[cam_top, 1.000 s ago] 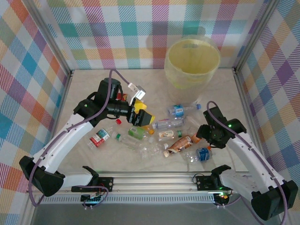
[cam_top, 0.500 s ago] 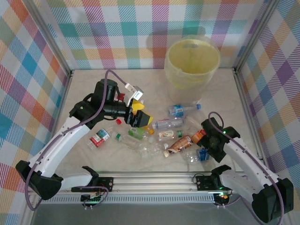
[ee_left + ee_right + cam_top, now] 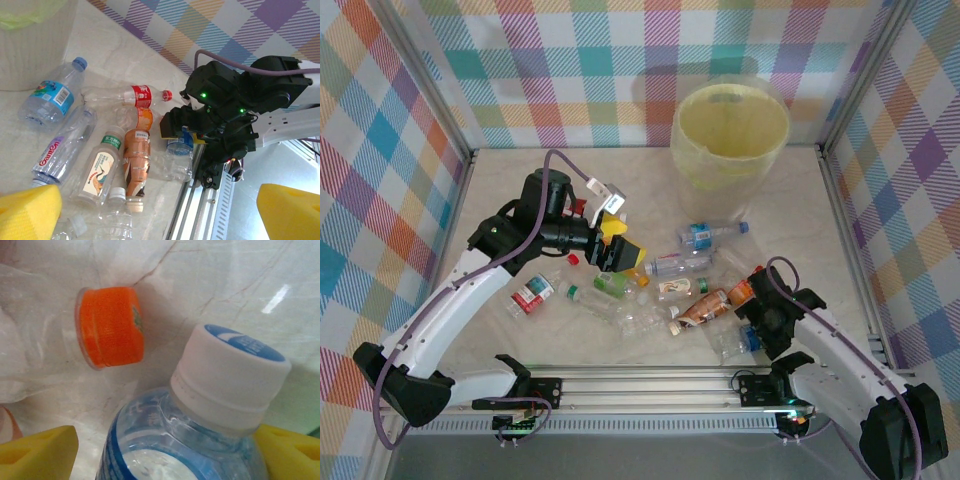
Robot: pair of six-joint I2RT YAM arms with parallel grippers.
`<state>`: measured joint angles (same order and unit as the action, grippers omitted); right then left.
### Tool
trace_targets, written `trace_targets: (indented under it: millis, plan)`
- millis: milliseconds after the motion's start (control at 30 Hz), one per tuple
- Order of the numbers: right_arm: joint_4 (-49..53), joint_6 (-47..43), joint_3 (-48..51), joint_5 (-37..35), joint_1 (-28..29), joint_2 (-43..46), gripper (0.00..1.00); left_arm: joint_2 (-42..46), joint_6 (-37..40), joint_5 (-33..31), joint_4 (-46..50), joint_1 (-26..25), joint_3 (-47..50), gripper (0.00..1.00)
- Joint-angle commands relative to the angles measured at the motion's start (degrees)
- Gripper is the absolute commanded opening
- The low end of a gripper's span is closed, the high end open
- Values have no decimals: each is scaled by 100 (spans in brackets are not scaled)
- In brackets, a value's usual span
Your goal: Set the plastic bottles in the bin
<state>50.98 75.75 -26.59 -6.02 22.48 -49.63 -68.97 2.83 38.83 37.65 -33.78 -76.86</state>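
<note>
Several plastic bottles lie scattered mid-table: a blue-labelled one (image 3: 705, 235), a clear one (image 3: 678, 264), an orange one (image 3: 703, 306), a red-labelled one (image 3: 532, 294). The pale-yellow bin (image 3: 720, 175) stands at the back right. My right gripper (image 3: 752, 335) is low over a small blue-labelled bottle (image 3: 200, 430) with a white cap. Its yellow pads (image 3: 35, 452) straddle the bottle's shoulder, and the left pad stands clear of it. My left gripper (image 3: 625, 255) hovers open above the pile's left side, with nothing between its pads (image 3: 27, 212).
An orange cap (image 3: 110, 325) on a crushed clear bottle lies just beyond the blue-labelled one. The metal rail (image 3: 650, 385) runs along the near edge, close behind my right gripper. Checked walls enclose the table on three sides.
My right gripper has dropped toward the near edge onto the small blue-labelled bottle. The left arm barely moved and has since held still.
</note>
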Motion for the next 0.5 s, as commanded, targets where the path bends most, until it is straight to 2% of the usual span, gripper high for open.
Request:
trace_targets:
  millis: [0, 133, 467]
  plan:
    - [-373, 274, 129, 82, 37, 84, 86, 47, 51, -21, 129, -67, -43, 100]
    - [-581, 340, 248, 75, 55, 58, 85, 43, 60, -38, 129, -67, -32, 100]
    - [-645, 364, 339, -57, 64, 305, 72, -7, 61, -24, 129, -67, -21, 100]
